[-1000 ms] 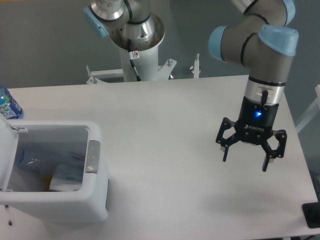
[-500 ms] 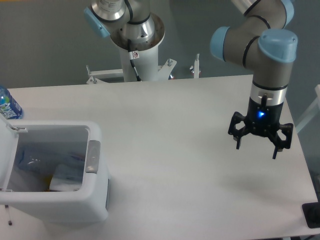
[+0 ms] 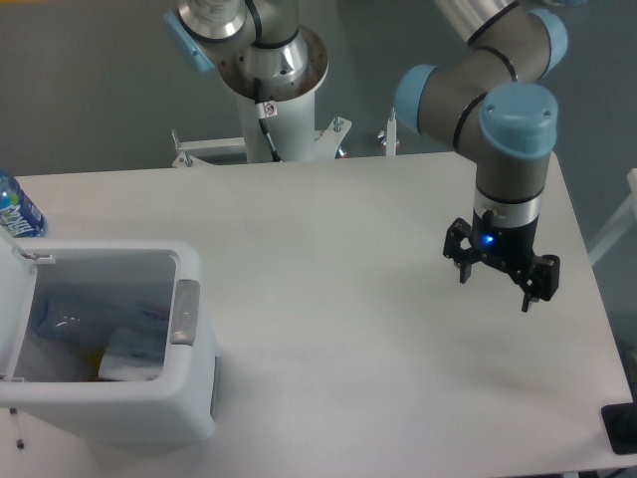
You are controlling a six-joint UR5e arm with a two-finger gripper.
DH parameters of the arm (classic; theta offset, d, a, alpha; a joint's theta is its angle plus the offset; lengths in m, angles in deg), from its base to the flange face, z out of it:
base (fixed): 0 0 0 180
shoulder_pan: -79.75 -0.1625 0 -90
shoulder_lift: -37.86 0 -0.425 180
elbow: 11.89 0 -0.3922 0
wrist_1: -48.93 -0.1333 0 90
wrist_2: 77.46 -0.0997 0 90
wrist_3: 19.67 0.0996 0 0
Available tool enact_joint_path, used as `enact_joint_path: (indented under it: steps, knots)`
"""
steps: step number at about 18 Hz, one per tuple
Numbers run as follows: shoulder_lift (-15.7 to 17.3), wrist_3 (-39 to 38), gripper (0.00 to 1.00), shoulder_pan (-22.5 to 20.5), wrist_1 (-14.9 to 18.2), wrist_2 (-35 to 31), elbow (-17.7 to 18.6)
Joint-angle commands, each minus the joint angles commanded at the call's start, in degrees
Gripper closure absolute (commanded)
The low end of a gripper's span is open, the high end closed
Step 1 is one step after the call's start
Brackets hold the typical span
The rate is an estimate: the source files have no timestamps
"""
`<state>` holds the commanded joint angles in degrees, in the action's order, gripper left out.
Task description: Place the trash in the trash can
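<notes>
Trash can (image 3: 189,299): we see the big white bin far to the left of our claw and lower in the view, lid swung open, grey latch tab (image 3: 184,312) on the near rim.
Trash inside: both items lie in the bin, well apart from the claw. The crushed clear bottle (image 3: 62,317) sits toward the left wall; the flattened white carton (image 3: 134,356) lies at the bottom, nearer the latch side.
Handling, our judgement: the bottle is light, springy and slick, so we would take it across the crumpled waist. The carton is light and soft, best pinched by an edge.
Upright bottle (image 3: 14,207): blue-labelled, beyond the bin at the far left edge, not part of the job.
Table (image 3: 348,259): white surface below the claw.
Claw (image 3: 495,283): fingers spread wide, holding nothing, hanging above the table's right side.
Progress: we judge the task as good as done.
</notes>
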<state>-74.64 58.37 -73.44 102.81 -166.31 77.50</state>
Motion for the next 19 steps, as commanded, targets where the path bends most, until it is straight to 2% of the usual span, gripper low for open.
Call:
enact_joint_path:
  steps: [2, 6, 8, 19]
  knots:
    - [0.17, 1.57, 0.00, 0.00, 0.88, -1.40, 0.70]
    - [0.35, 4.83, 0.00, -0.09, 6.93, -3.61, -0.35]
    - [0.35, 5.45, 0.00, -0.26, 8.08, -3.52, -0.96]
    - [0.35, 5.54, 0.00, -0.26, 8.70, -2.82, -1.05]
